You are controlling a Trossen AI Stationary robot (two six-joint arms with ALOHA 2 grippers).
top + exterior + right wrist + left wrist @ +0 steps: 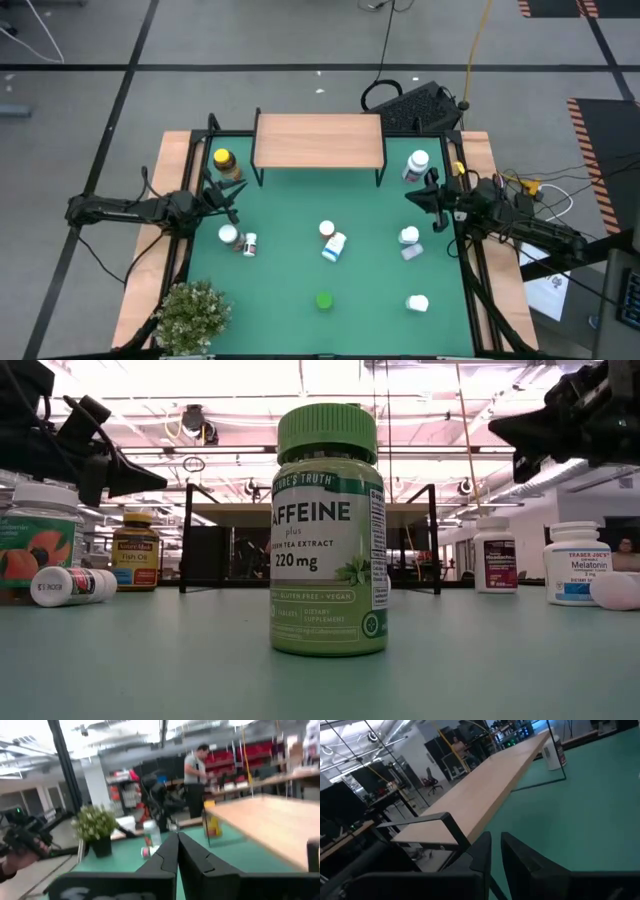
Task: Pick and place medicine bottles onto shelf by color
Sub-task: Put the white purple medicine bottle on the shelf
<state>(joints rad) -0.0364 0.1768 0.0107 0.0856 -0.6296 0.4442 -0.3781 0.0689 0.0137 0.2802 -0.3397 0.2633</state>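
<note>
The light-wood shelf [320, 140] stands bare at the back of the green mat. An amber yellow-capped bottle [224, 163] is by its left legs and a white bottle [417, 165] by its right legs. A green bottle [324, 300] stands near the front, filling the low view [330, 530]. White bottles [230, 236] [327, 231] [409, 236] [417, 303] and a blue-white one [335, 247] are scattered mid-mat. My left gripper [232, 194] hovers beside the amber bottle, fingers nearly together, holding nothing [495, 840]. My right gripper [410, 197] hangs at the mat's right side, shut and holding nothing [177, 837].
A leafy potted plant [190, 315] sits at the front left corner. A black frame [150, 270] borders the mat. A small white bottle [249, 244] lies on its side mid-left. A person [195, 770] stands in the room beyond the table.
</note>
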